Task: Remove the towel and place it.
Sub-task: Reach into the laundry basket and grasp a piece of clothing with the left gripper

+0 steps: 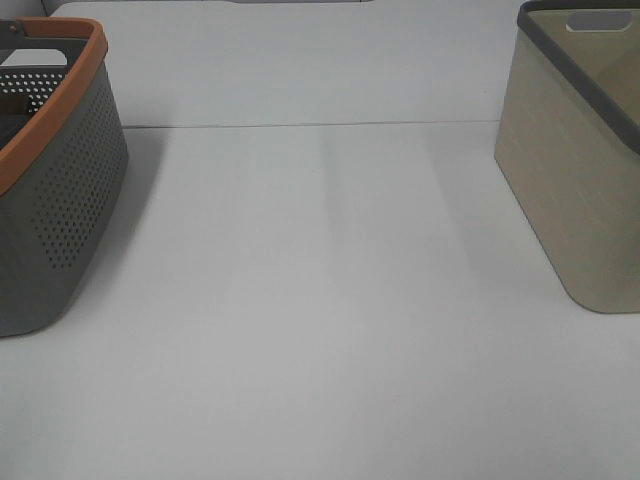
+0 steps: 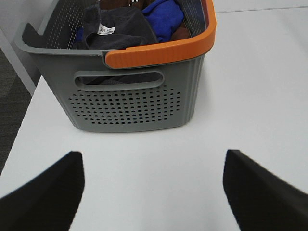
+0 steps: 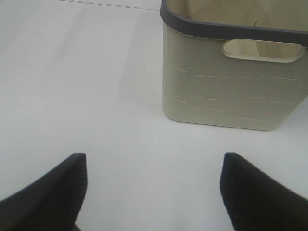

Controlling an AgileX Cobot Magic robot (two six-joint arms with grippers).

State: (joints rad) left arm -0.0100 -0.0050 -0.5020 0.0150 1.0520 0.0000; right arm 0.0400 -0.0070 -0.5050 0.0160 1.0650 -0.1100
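White is the colour of the table (image 1: 320, 320), on which a grey perforated basket (image 1: 62, 200) with an orange rim is set at the left and a beige basket (image 1: 580, 200) with a dark rim at the right, well apart. The towel (image 2: 122, 29), dark and crumpled, is kept inside the grey basket, beside a blue cloth (image 2: 166, 17). The left claw (image 2: 151, 161) and the right claw (image 3: 154, 159) are each spread wide over the table, with nothing gripped. A small white label (image 2: 102, 30) is shown on the towel.
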